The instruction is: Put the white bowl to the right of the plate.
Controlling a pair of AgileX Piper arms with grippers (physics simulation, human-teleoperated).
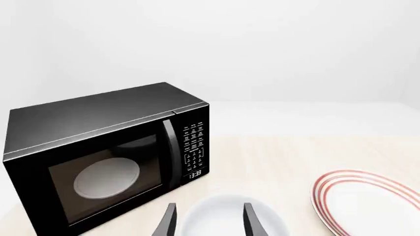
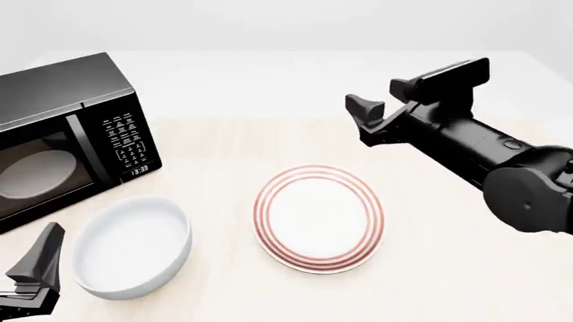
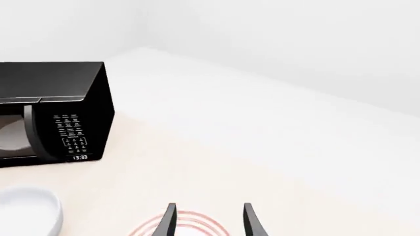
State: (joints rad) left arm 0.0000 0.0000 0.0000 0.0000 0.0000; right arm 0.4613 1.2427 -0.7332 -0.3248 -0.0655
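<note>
The white bowl sits upright on the table, left of the plate and apart from it. The plate is flat and white with red rings. My left gripper is open and empty. It is low at the near left corner, just beside the bowl, whose rim shows beyond its fingers. My right gripper is open and empty, raised above the table behind and right of the plate. In the right wrist view the plate's rings show between its fingers and the bowl is off to one side.
A black microwave with a closed door and a white disc inside stands at the left, behind the bowl. It also shows in the left wrist view and the right wrist view. The plate shows in the left wrist view.
</note>
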